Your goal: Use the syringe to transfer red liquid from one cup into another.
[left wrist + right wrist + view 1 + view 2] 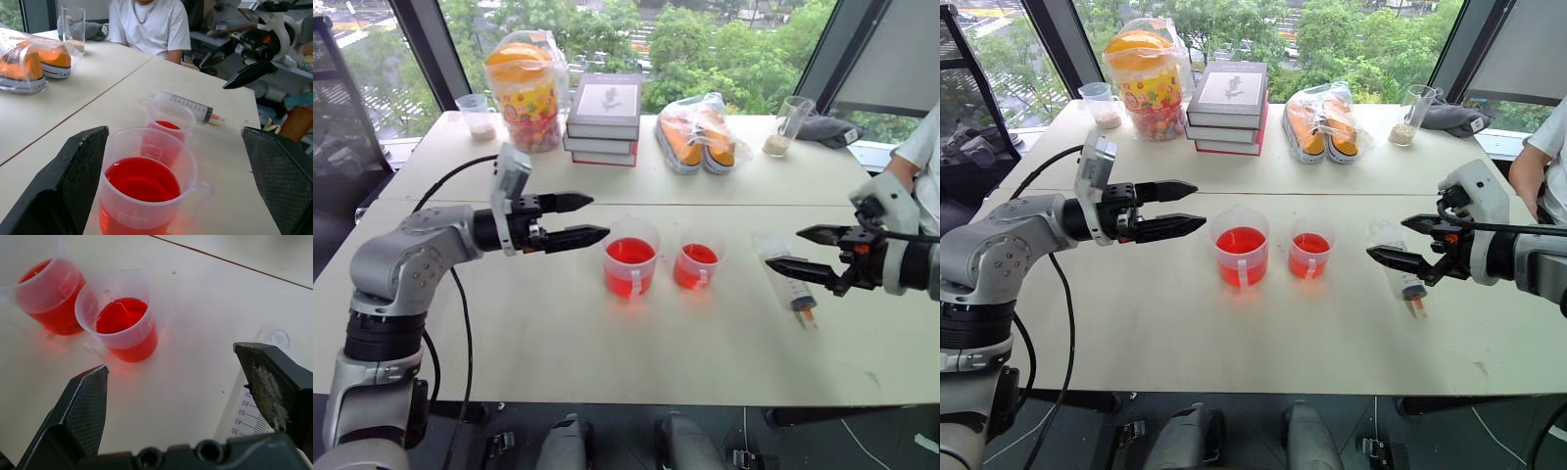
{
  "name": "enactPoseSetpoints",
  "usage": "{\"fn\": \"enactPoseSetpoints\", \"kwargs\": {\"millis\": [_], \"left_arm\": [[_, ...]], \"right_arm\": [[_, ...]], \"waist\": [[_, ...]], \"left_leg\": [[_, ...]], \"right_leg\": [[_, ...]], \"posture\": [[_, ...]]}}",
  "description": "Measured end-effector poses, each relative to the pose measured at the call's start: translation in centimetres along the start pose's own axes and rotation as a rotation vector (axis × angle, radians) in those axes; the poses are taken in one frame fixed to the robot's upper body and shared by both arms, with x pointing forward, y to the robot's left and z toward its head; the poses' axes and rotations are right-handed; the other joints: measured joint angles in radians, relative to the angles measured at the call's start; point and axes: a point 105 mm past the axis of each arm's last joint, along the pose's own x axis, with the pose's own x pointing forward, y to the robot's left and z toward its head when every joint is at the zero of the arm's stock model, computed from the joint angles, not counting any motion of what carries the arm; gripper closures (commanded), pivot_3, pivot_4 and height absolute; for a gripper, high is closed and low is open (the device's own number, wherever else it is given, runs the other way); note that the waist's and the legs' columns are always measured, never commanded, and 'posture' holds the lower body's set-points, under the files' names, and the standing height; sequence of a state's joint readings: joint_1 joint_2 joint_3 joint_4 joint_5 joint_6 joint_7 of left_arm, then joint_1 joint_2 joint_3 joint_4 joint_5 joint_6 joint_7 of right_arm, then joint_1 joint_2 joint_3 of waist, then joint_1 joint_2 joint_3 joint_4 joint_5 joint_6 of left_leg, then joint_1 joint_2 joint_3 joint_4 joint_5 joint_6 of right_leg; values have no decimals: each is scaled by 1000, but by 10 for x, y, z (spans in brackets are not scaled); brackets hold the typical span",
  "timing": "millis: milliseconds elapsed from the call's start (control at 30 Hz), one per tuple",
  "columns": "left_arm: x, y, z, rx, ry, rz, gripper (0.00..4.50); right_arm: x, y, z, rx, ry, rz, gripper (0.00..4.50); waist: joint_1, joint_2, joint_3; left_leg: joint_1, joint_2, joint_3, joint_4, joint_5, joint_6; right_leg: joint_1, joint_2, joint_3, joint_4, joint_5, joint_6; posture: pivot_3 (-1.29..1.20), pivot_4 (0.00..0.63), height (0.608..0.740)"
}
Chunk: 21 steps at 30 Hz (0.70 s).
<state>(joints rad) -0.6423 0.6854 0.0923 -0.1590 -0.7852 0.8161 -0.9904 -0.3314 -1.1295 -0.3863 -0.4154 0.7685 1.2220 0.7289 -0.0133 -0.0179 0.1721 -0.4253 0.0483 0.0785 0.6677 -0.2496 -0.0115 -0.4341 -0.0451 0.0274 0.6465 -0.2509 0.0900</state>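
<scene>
left end effector: fingers spread wide, nothing between them, hovering above the desk, pointing at the wide cup from its left side, not touching it
wide cup: taller clear cup, upright near desk centre, roughly half full of red liquid, small pale handle on the front
narrow cup: shorter clear cup, upright just right of the wide cup; they look slightly apart but the gap is hard to judge; also holds red liquid, pale handle on front
syringe: lying flat on the desk right of the narrow cup, scale marks up, orange-red tip toward the near edge; barrel looks empty, not certain
right end effector: fingers wide apart, gripping nothing, hanging over the syringe, angled down toward the cups
back row: small cup, snack jar, stacked books, bagged sneakers, glass
person: white shirt, at the desk's right end
</scene>
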Motion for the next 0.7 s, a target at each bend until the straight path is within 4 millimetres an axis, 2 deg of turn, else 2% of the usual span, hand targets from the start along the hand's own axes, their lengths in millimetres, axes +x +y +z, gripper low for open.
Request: {"fn": "enactPoseSetpoints", "kwargs": {"millis": [167, 400, 500, 700], "left_arm": [[2, -1, -2, 4, -14, -2, 0], [6, -1, -3, 12, -34, -10, 0], [11, -2, -6, 14, -35, -23, 0], [17, -3, -9, 8, -37, -31, 0]], "right_arm": [[1, -18, 1, 41, 52, -55, 20], [17, -54, -3, 135, 229, -125, 20], [28, -69, -16, 220, 321, -134, 20], [56, -76, -45, 278, 494, -77, 20]], "waist": [[-1, 0, 0], [-4, 0, 0], [-3, 0, 0], [-3, 0, 0]], "left_leg": [[0, 0, 0, 0, 0, 0], [0, 0, 1, 0, 0, 0], [-1, 0, 1, 0, 0, 0], [-2, 0, 2, -1, 0, 0]], "right_leg": [[0, 0, 0, 0, 0, 0], [-1, 0, 1, 0, 0, -1], [-2, 0, 1, -1, 0, -1], [-4, 0, 1, 1, 2, 2]], "posture": [[0, 150, 740], [0, 150, 740], [0, 150, 740], [0, 150, 740]]}}
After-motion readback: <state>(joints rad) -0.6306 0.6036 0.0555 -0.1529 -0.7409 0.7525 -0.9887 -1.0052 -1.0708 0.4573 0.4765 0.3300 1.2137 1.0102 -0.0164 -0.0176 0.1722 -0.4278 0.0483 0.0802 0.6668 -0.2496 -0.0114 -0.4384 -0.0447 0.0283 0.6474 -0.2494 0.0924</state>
